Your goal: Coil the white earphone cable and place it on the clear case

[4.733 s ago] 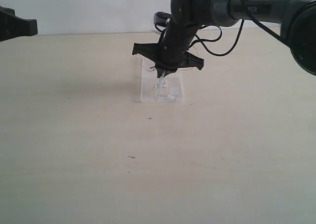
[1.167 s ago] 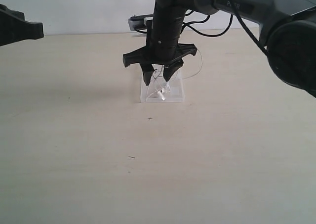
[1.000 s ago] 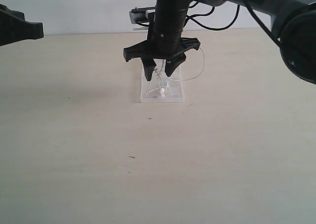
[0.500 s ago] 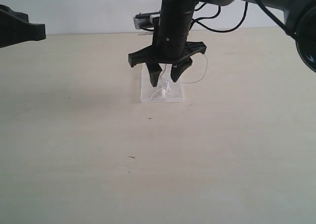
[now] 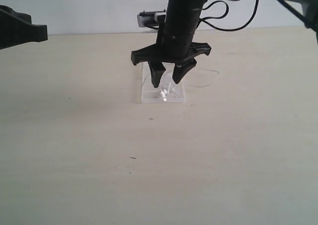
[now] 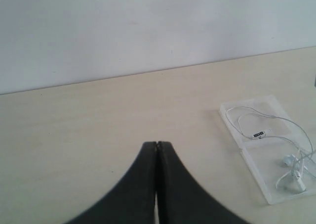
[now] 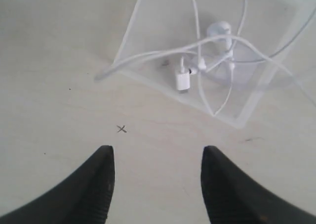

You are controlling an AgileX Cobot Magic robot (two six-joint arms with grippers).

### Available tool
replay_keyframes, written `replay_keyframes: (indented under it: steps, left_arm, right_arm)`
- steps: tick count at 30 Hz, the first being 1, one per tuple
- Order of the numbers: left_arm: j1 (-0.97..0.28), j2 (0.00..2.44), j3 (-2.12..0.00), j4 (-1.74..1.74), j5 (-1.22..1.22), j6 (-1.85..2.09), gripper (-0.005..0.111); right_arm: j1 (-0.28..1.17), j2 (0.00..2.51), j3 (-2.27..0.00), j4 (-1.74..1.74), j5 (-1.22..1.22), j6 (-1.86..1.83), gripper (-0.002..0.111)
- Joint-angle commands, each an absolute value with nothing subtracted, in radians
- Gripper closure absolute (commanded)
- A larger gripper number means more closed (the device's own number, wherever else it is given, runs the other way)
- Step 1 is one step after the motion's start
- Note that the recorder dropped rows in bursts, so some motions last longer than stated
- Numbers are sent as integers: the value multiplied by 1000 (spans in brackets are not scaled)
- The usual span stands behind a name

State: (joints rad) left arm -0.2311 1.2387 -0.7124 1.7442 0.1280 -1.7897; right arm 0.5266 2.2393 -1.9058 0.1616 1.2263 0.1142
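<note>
The right gripper (image 5: 166, 82) hangs just above the clear case (image 5: 171, 99), pointing down at it from the far middle of the table (image 5: 149, 160); its two black fingers (image 5: 156, 77) are spread wide apart, with nothing between them and nothing touching them; in the right wrist view the fingertips frame bare tabletop just beside the near edge of the case, with a small cross mark (image 7: 122, 129) on the wood between them and the case.

The white earphone cable (image 7: 200, 63) lies loose on the case in a tangle rather than a neat coil; its small plug (image 7: 180, 79) and an earbud (image 7: 219, 30) rest on the clear plastic, while several strands cross the edge; in the exterior view a thin arc of wire (image 5: 211, 76) runs off to the right of the case onto the wood.

The left gripper (image 6: 157, 146) is well apart from all this, up at the left edge of the scene; its fingers (image 6: 170, 177) are pressed tight together with nothing in them; its own camera sees the case and the tangled wire off to one side, near the far edge of the table.
</note>
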Motion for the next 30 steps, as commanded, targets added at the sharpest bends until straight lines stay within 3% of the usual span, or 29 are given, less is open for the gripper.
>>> replay_keyframes:
  steps: [1, 9, 17, 25, 30]
  left_arm:
    - [-230, 1232, -710, 1744, 114, -1790, 107]
    - [-230, 1232, -710, 1744, 114, -1788, 107]
    - [-230, 1219, -707, 1744, 22, -1748, 107]
    - [-231, 815, -502, 1744, -120, -1735, 107]
    - [-231, 545, -385, 1708, -217, -1735, 107]
  right_arm:
    - [520, 2255, -1973, 69, 1221, 154, 56]
    - [520, 2277, -2064, 113, 1221, 104, 56]
    - [520, 1950, -2040, -34, 1221, 127, 57]
    - [522, 1464, -1516, 0, 1205, 125, 82]
    - [522, 1285, -1254, 72, 1054, 123, 84]
